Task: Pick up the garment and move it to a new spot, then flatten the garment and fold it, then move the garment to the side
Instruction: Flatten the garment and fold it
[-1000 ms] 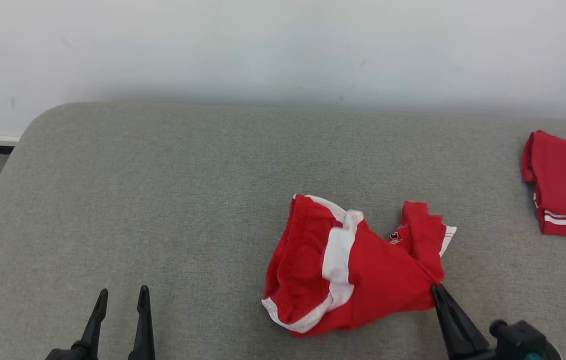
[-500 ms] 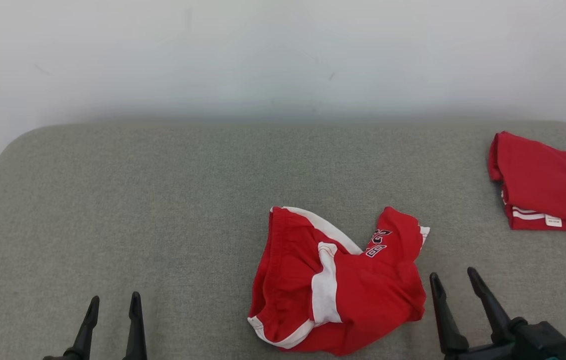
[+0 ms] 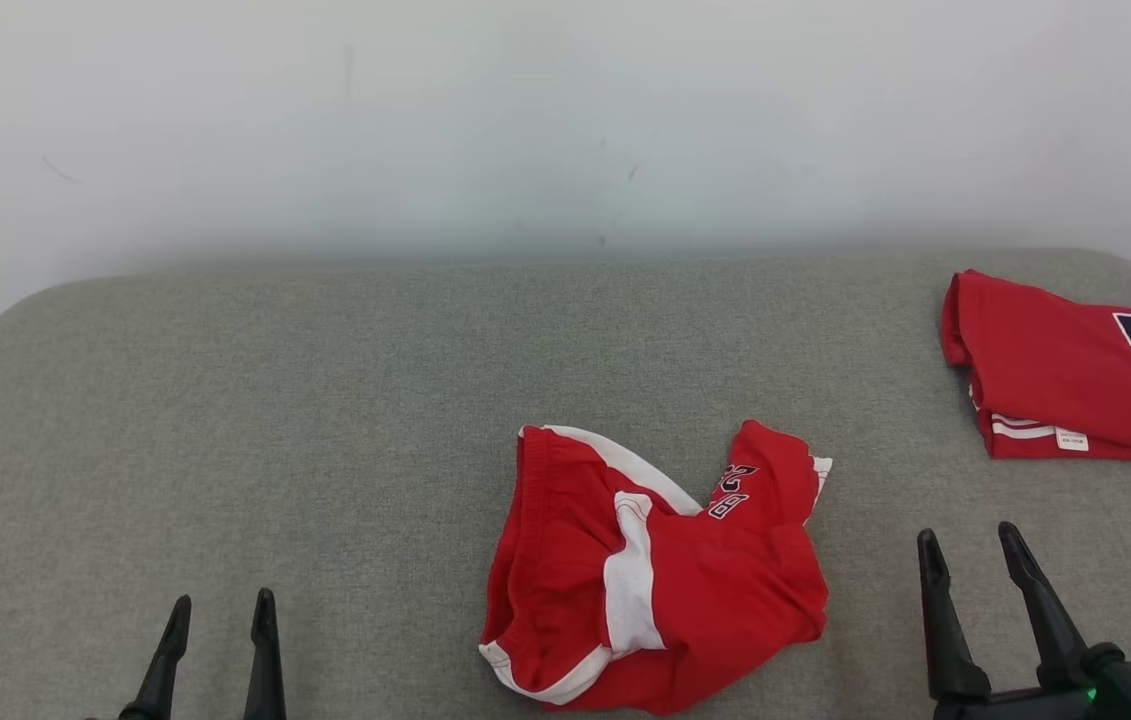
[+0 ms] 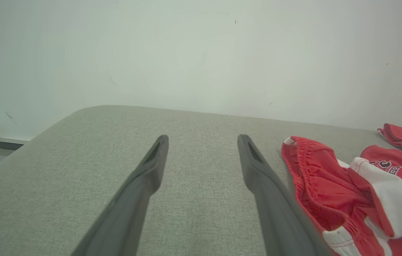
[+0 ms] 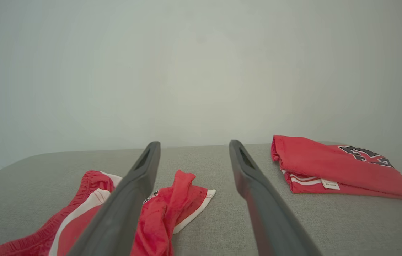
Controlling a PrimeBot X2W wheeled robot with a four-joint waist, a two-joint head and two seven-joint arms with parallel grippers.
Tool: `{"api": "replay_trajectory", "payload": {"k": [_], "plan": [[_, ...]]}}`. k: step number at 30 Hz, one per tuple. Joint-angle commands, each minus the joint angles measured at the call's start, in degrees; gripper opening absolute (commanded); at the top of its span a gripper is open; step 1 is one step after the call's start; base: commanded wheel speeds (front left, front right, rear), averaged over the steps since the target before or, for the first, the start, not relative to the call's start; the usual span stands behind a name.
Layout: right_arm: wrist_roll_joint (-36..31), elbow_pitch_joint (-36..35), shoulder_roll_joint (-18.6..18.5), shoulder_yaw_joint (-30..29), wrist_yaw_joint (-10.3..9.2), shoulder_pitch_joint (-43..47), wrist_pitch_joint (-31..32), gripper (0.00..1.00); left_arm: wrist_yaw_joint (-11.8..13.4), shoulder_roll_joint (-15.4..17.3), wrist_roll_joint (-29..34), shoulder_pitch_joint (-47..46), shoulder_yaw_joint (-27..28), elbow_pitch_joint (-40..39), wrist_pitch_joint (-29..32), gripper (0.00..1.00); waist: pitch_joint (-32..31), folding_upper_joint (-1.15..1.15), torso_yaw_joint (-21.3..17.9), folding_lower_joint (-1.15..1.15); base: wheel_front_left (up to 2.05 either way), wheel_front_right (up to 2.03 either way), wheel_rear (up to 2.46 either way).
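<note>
The garment (image 3: 655, 575), red shorts with white stripes and dark lettering, lies crumpled near the front middle of the grey padded table (image 3: 325, 400). In the left wrist view the garment (image 4: 350, 192) sits to the right of the fingers; in the right wrist view the garment (image 5: 165, 209) lies partly behind the left finger. My right gripper (image 3: 970, 545) stands open just right of the shorts, apart from them, with nothing between its fingers. My left gripper (image 3: 220, 610) is open at the lower left, well clear of the cloth.
A folded red jersey (image 3: 1075, 385) with dark numbers and a white label rests at the table's right edge, also seen as the jersey (image 5: 336, 167) in the right wrist view. A pale wall (image 3: 565, 120) rises behind the table. Bare grey surface stretches to the left and back.
My right gripper has opened, let go of the garment's right edge and drawn back to the right. The shorts have settled on the table. The camera has also shifted.
</note>
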Motion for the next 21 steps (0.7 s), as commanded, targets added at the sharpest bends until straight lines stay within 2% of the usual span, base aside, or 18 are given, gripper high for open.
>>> {"api": "replay_trajectory", "payload": {"k": [1, 8, 21], "plan": [[-0.4, -0.4, 0.4, -0.6, -0.17, 0.9, 0.0, 1.0, 0.1, 0.4, 0.7, 0.8, 0.1, -0.3, -0.2, 1.0, 0.0, 0.0, 0.0, 0.01, 0.0, 0.0, 0.0], [-0.5, -0.7, 1.6, -2.7, -0.17, 3.3, 0.0, 1.0, 0.1, 0.8, 0.9, 1.4, 0.2, -0.7, -0.2, 1.0, -0.1, 0.0, 0.0, 0.01, 0.0, 0.0, 0.0], [-0.9, -0.2, 2.6, -3.0, -0.17, 3.0, 0.0, 1.0, 0.1, 1.7, 0.7, 1.6, -1.0, -0.2, -0.2, 1.0, 0.2, 0.0, 0.6, 0.01, 0.0, 0.0, 0.0]]}}
